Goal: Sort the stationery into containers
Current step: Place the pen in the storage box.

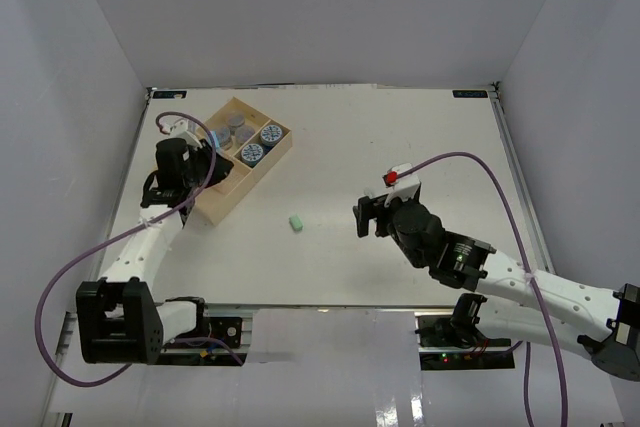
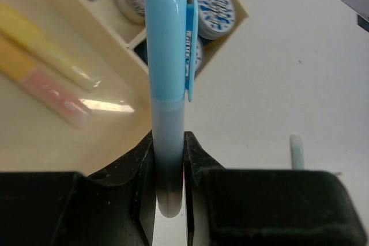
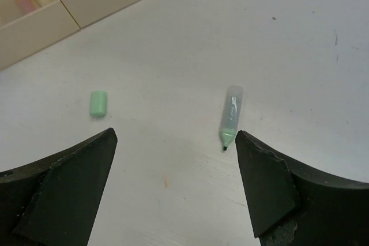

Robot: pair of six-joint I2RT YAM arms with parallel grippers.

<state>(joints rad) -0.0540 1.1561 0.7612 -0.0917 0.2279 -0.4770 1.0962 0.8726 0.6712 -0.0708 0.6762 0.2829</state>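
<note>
The left tool (image 2: 168, 164) is clamped narrow on a light blue highlighter (image 2: 167, 79), gripping it low on the barrel so that the capped end with its clip points away from the wrist. In the top view this tool sits over the left part of the pale-wood tray (image 1: 262, 171), which lies at the far left of the white desk (image 1: 400, 137). Beyond the held highlighter, a yellow highlighter (image 2: 49, 44) and a pink-and-orange one (image 2: 52, 91) lie side by side in the tray's long section. The smaller sections hold rolls: two blue-and-white patterned ones (image 1: 271, 135) and grey ones (image 1: 237, 125).

The right tool (image 3: 176, 136) stands wide, its jaws far apart and holding nothing, well above the middle of the desk. Between and just beyond its fingers lies a green highlighter (image 3: 230, 116) with no cap, its tip toward the wrist camera. Its small green cap (image 3: 98, 103) lies apart from it to the left, on the bare desk between it and the tray.
</note>
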